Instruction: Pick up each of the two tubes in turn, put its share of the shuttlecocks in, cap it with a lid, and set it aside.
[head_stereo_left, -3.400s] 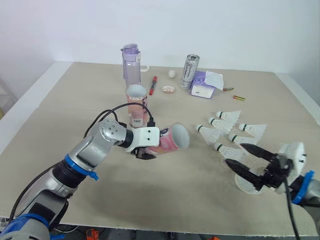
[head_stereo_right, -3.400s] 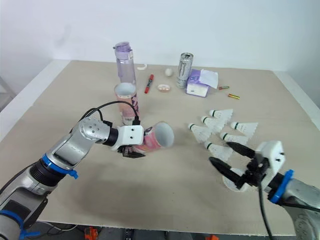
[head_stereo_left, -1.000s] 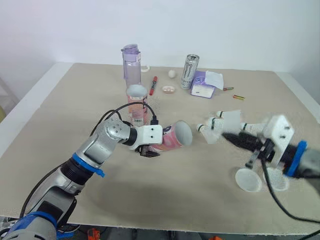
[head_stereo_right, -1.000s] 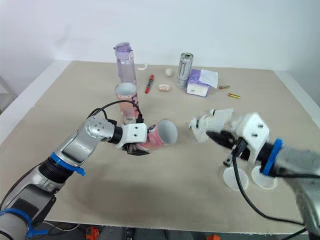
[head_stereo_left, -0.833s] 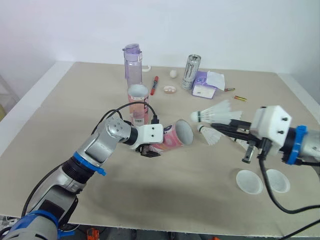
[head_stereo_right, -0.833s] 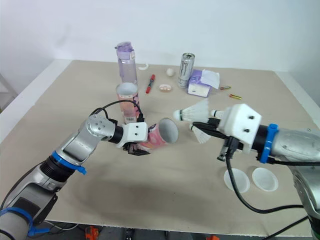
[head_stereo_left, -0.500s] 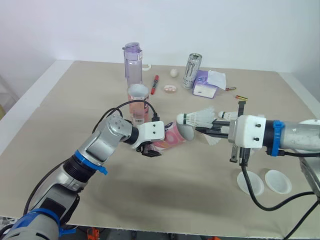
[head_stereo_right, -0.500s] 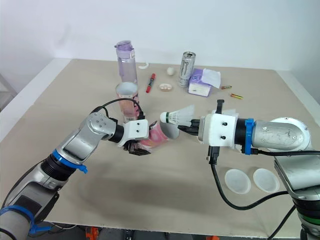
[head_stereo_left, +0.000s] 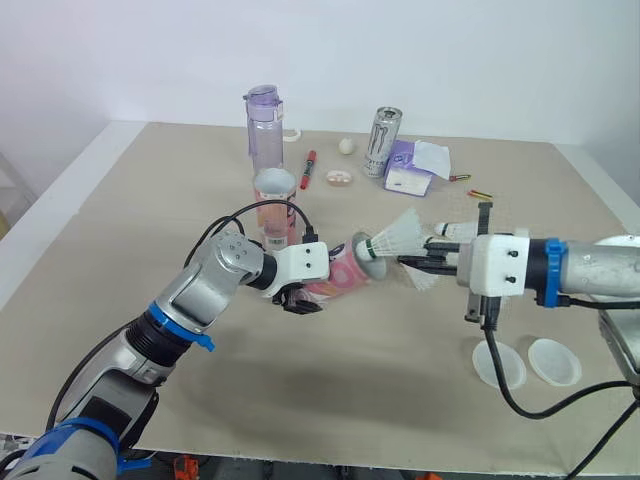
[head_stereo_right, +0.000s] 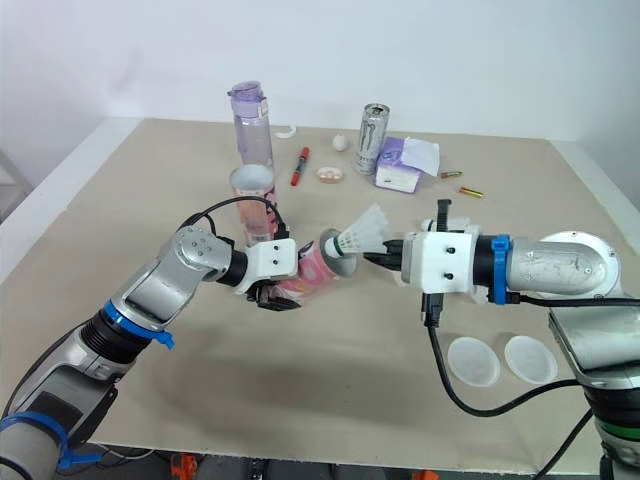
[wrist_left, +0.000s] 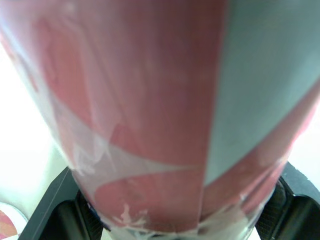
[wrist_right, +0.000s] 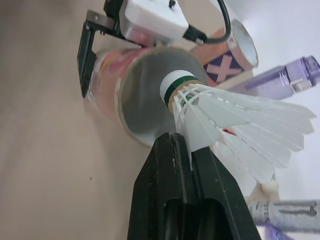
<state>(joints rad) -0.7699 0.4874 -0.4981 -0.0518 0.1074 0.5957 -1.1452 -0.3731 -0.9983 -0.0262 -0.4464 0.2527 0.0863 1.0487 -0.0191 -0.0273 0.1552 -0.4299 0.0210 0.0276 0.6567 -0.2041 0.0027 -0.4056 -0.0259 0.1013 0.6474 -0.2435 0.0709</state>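
Observation:
My left gripper (head_stereo_left: 298, 292) is shut on a pink tube (head_stereo_left: 343, 276), held on its side above the table with its open mouth facing right. In the left wrist view the tube (wrist_left: 165, 115) sits between both fingers (wrist_left: 62, 215). My right gripper (head_stereo_left: 412, 263) is shut on the feathers of a white shuttlecock (head_stereo_left: 397, 237). Its green-banded cork (wrist_right: 176, 85) is at the rim of the tube's mouth (wrist_right: 150, 95). A second tube (head_stereo_left: 275, 206) stands upright behind. More shuttlecocks (head_stereo_left: 452, 232) lie behind the right gripper. Two white lids (head_stereo_left: 499, 366) (head_stereo_left: 554, 362) lie at the front right.
At the back of the table stand a purple bottle (head_stereo_left: 264, 130) and a silver can (head_stereo_left: 381, 143). A red marker (head_stereo_left: 306, 170), a small white ball (head_stereo_left: 346, 146), a purple tissue pack (head_stereo_left: 410, 170) and small batteries (head_stereo_left: 480, 194) lie nearby.
My right gripper picked a shuttlecock off the table and carried it left to the tube. Its cork has dipped to the tube's mouth. The left gripper has kept hold of the tube.

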